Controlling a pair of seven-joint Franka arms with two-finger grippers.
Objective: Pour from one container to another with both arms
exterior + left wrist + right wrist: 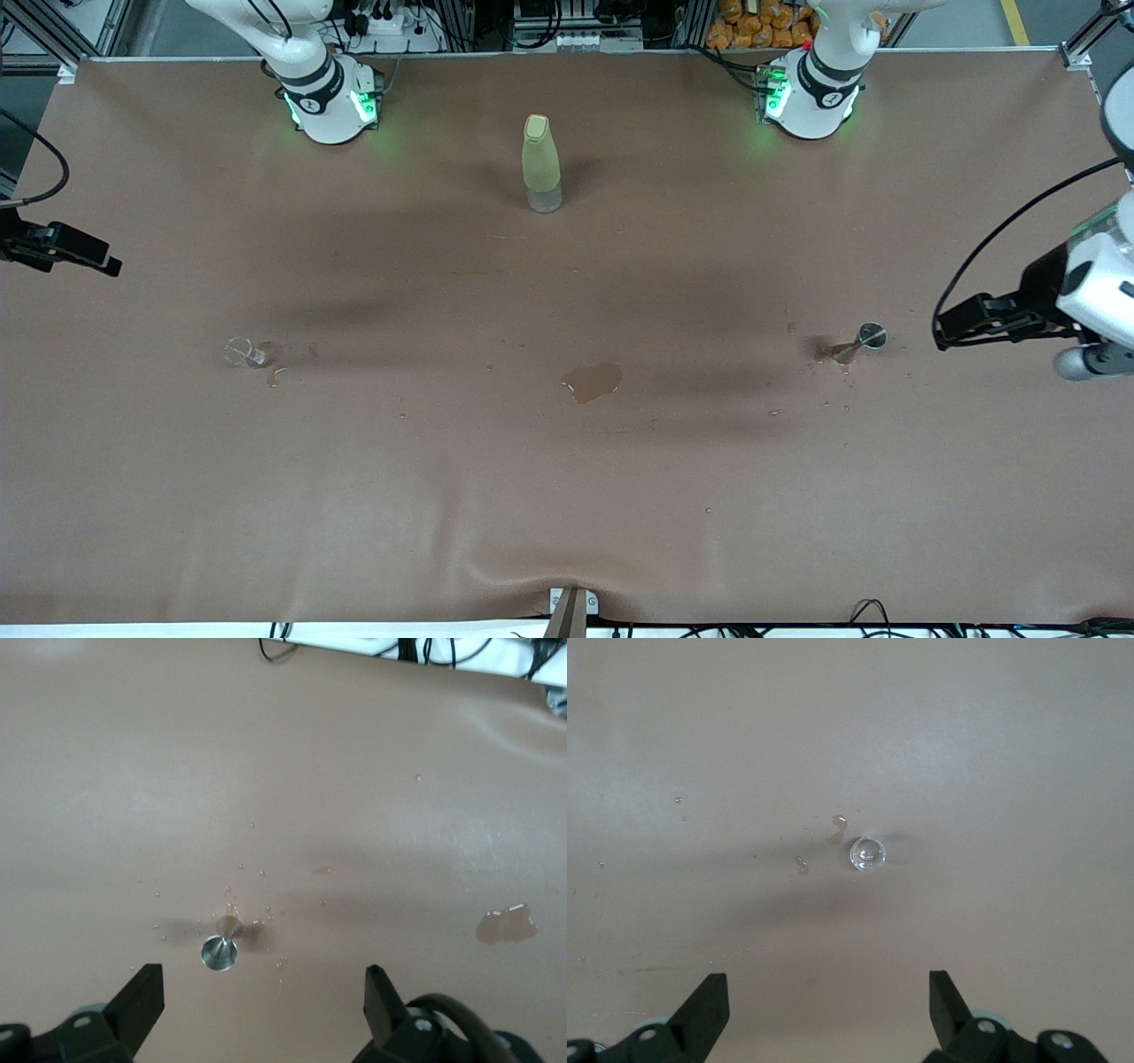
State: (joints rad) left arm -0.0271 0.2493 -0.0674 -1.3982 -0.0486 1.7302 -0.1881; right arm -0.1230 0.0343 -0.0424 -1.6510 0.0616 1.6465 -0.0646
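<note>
A small metal cup (872, 335) (219, 952) stands on the brown table toward the left arm's end, with spilled brown liquid beside it. A small clear glass cup (244, 353) (868, 854) stands toward the right arm's end, with a few drops next to it. My left gripper (944, 331) (263, 992) hangs open above the table edge beside the metal cup, holding nothing. My right gripper (99, 258) (828, 997) hangs open over its end of the table, well apart from the glass cup, also holding nothing.
A tall yellow-green bottle (541, 164) stands upright mid-table, between the two arm bases. A brown puddle (592, 381) (506, 924) lies mid-table, nearer the front camera. Small droplets dot the mat (567, 496) around both cups.
</note>
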